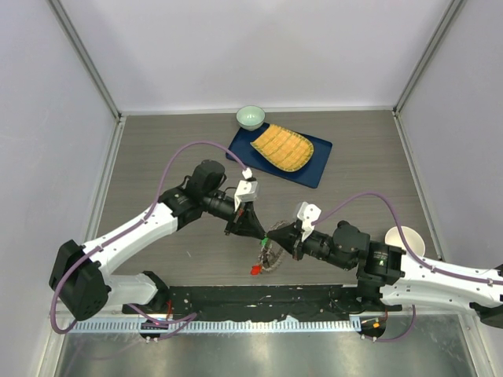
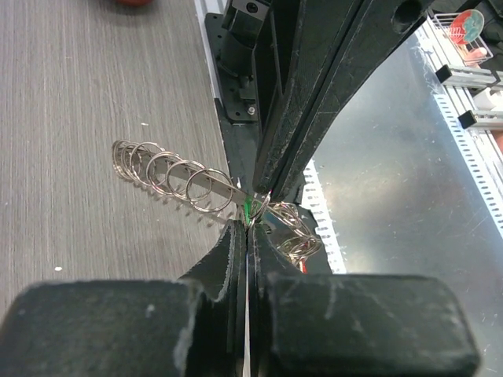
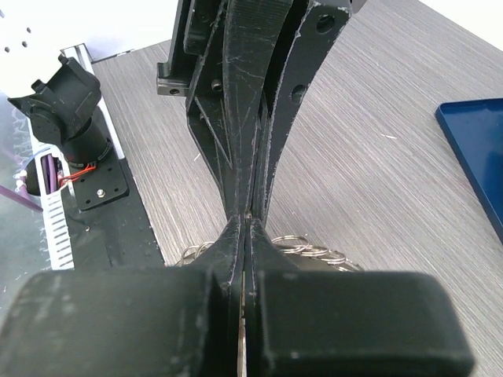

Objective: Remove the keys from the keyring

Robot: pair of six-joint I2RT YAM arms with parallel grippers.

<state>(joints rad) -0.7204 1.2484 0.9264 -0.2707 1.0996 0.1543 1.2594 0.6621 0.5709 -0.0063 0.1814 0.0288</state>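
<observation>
Keyring (image 1: 272, 256) pictured at the near middle of the desk (image 1: 157, 149), between the two arms, with a red key (image 1: 256, 269) at its near left. The left fingers (image 1: 253, 226) are pressed together on a green key (image 2: 247, 210). The right fingers (image 1: 284, 234), met tip to tip, are pinched shut on the keyring.

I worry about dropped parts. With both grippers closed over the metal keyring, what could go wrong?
The left gripper pinches a green-headed key by its tips; it may slip. The thin metal keyring sits near the front edge of the grey table, so freed keys could fall off.
</observation>
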